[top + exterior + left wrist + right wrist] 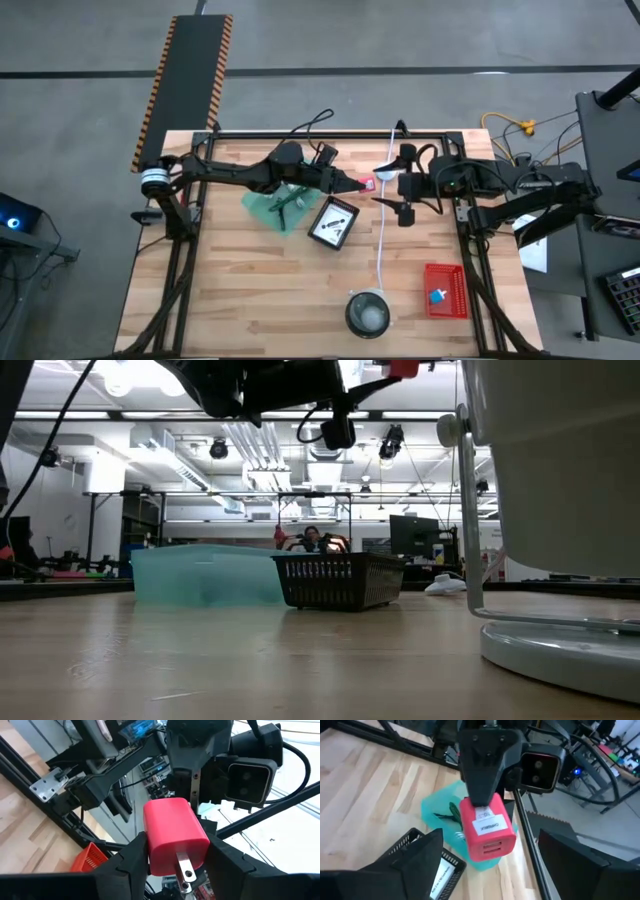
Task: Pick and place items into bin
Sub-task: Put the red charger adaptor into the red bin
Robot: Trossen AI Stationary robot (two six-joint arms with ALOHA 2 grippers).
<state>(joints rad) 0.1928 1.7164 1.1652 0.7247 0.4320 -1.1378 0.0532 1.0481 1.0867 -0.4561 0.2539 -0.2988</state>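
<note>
One white card (331, 226) in the black basket (345, 212).

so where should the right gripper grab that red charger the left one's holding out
Grip the free end with the ports: the left gripper clamps the red charger near its prongs. The right gripper, open, faces that end, so come straight on across the flat sides.

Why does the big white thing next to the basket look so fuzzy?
Low view: the white bowl sits too near the lens, so it blurs; the black basket farther back is sharper. Left wrist view: the red charger sits mid-frame, background fairly sharp.
</note>
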